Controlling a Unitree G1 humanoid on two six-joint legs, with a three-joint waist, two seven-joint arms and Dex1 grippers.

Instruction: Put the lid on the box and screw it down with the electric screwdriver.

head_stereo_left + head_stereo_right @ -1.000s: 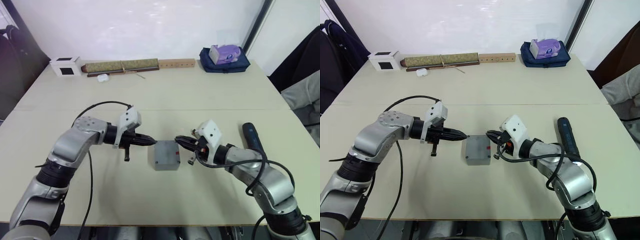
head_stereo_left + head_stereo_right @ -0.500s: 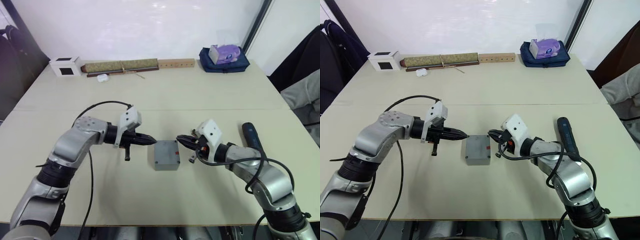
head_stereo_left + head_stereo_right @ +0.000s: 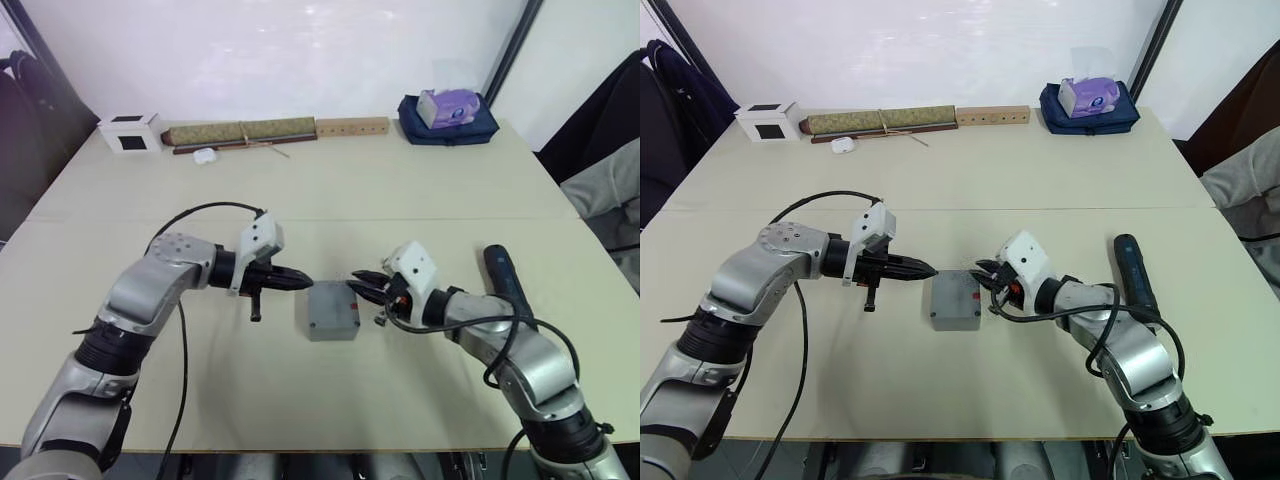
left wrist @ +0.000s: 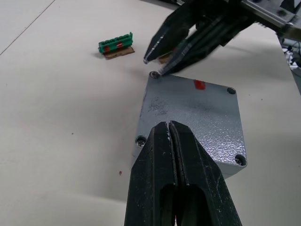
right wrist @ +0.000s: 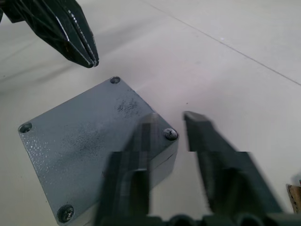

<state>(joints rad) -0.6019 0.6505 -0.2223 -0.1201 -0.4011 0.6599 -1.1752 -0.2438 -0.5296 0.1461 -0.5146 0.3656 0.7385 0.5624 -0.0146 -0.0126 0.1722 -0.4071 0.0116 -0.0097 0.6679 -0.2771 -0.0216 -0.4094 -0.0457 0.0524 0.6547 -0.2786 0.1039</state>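
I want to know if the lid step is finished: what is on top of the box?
The lid sits flat on the box, a screw in each corner hole. It covers the box's inside, so nothing in there can be seen.

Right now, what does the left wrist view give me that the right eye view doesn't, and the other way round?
Left wrist view: four screws in the corners of the lid, and a green connector board beyond. Right eye view: the electric screwdriver lying on the table, right of the right arm. Both: shut left claw, open right claw, the box.
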